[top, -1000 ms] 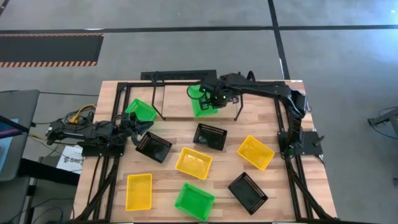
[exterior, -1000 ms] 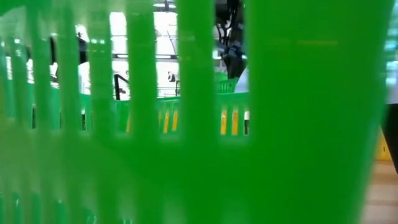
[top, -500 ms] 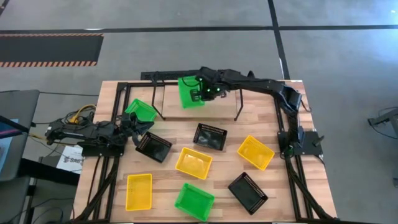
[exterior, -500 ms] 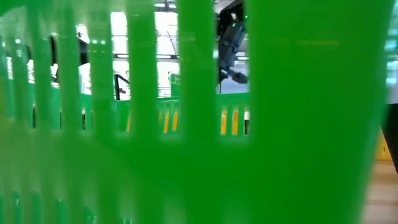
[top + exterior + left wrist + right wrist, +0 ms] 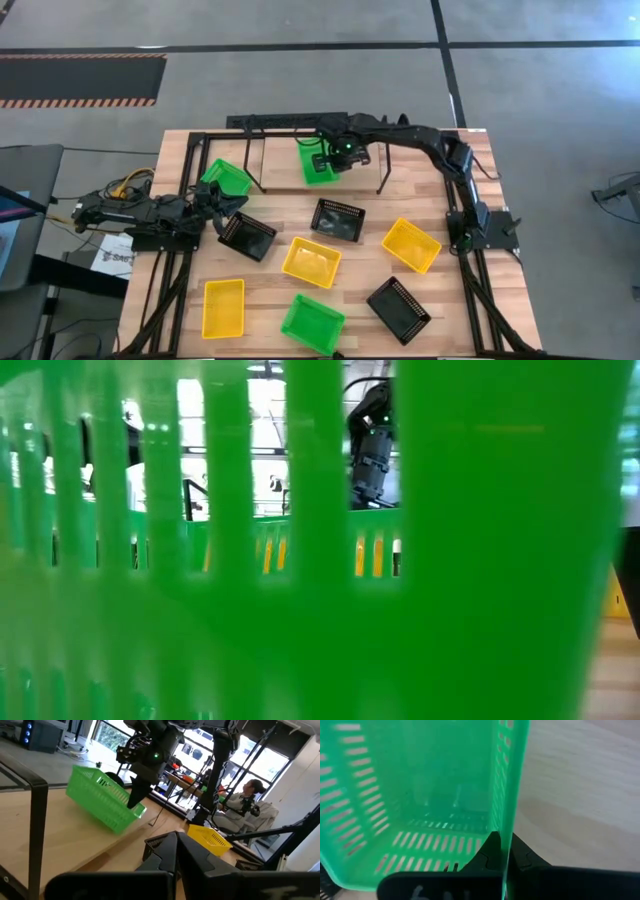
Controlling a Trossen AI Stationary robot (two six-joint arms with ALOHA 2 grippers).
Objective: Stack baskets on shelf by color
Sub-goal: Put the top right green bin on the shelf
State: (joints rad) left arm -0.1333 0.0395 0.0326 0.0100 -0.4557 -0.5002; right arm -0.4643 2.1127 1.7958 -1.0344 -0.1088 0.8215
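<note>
The right tool (image 5: 335,158) is clamped shut on one side wall of a green basket (image 5: 319,165), the thin wall pinched between its fingers (image 5: 487,851). The basket hangs tilted from that grip, directly below the tool and over the light plank of the shelf (image 5: 280,160); whether its lower edge touches the plank cannot be told.

Just beyond the shelf's leg, toward the worktop's (image 5: 260,310) middle, lies a black basket (image 5: 338,218), with a yellow basket (image 5: 411,244) off to one side of it. Farther from the tool sit two more yellow baskets (image 5: 311,261), two more black ones and a second green one.

Well apart, at the far left edge, the left tool (image 5: 222,205) waits with fingers closed and empty, beside a third green basket (image 5: 226,177).
</note>
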